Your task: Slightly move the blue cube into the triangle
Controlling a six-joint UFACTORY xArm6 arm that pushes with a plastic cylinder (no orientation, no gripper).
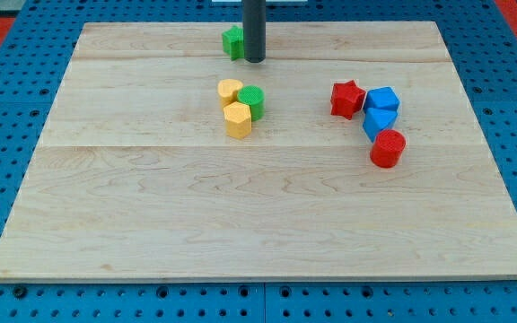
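A: How far along are you?

B: Your push isn't begun. The bare tip (255, 60) holds nothing, beside the green block (232, 42) at the view's top, well apart from the blue cube (382, 100).

A: And the cube?

B: It sits at the view's right, touching the blue triangle (378, 122) and red star (347, 98).

Light is bright, even and soft, seemingly from overhead. The blocks near my tip (255, 60) cast only faint, short shadows on the pale wooden board (258, 215). No glare shows. Focus is sharp throughout, with slight softness at the far edge.
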